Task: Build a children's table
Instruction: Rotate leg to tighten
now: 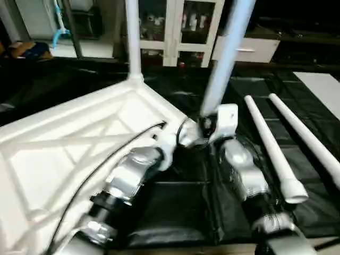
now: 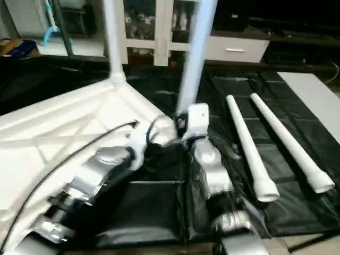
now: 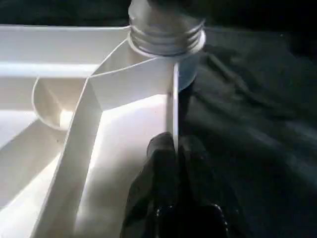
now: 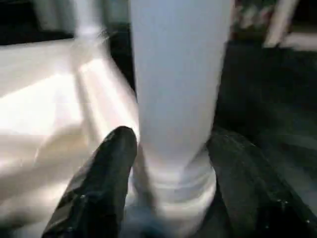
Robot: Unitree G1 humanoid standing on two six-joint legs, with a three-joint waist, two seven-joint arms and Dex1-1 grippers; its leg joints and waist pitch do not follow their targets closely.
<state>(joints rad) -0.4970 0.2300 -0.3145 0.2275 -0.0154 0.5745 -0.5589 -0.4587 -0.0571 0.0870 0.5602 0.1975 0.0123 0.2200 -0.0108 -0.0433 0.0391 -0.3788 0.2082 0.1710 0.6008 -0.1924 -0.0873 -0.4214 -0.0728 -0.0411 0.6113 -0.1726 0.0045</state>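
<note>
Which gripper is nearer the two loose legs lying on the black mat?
Right. The right gripper straddles the upright leg beside the loose legs; the left gripper pinches the tabletop rim, farther away.

The inverted table top (image 1: 64,154) takes up the left half of the black mat (image 1: 175,212). One leg (image 1: 133,37) stands upright at its far corner; a second leg (image 1: 226,53) rises at the near-right corner, with the right gripper (image 4: 168,168) straddling its base and the left gripper (image 3: 173,163) pinching the adjoining rim. Two loose legs (image 1: 271,149) (image 1: 313,143) lie side by side toward the mat's right edge. Bare mat lies along the near edge, crossed by both forearms.
</note>
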